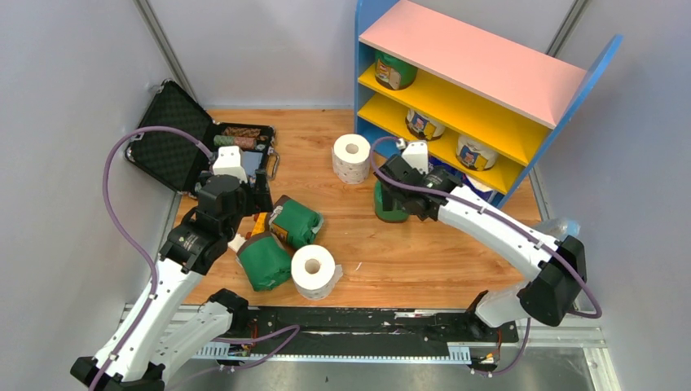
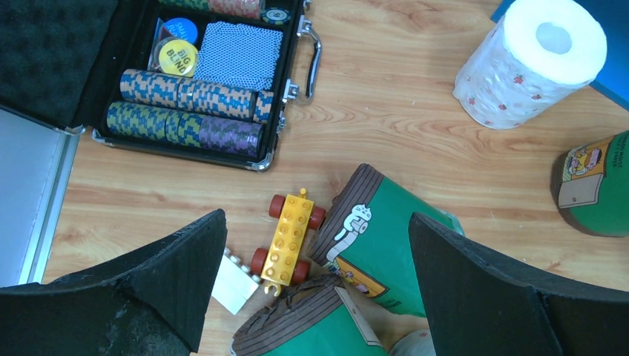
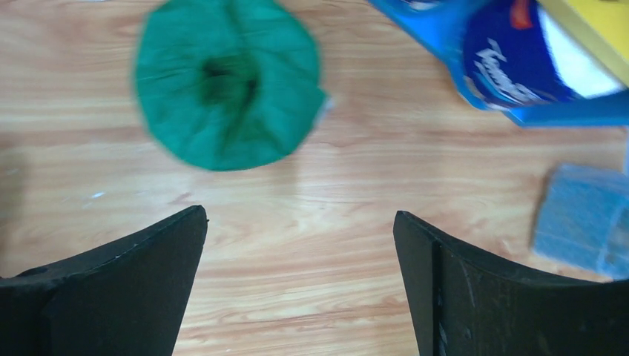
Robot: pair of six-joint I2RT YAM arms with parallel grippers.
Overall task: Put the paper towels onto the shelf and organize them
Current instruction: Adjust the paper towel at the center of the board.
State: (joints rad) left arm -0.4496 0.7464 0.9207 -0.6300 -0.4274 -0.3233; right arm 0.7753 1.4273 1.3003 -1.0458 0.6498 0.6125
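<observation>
The shelf [image 1: 481, 61] stands at the back right with a green roll [image 1: 395, 70] on its upper yellow board and two blue-and-white rolls [image 1: 424, 124] on the lower one. My right gripper [image 1: 391, 183] is open and empty above bare wood [image 3: 300, 282], just beside an upright green roll [image 3: 226, 81]. My left gripper [image 1: 261, 199] is open and empty high above the table, near two lying green rolls [image 2: 400, 237]. Bare white dotted rolls stand mid-table [image 1: 351, 158] and near the front [image 1: 314, 271].
An open black case [image 1: 175, 142] with chips and cards [image 2: 200, 81] lies at the back left. A yellow toy car [image 2: 291, 237] and a white brick [image 2: 234, 283] lie by the green rolls. A blue-wrapped roll [image 3: 519, 63] sits at the shelf's foot, next to a blue-grey block [image 3: 586, 219].
</observation>
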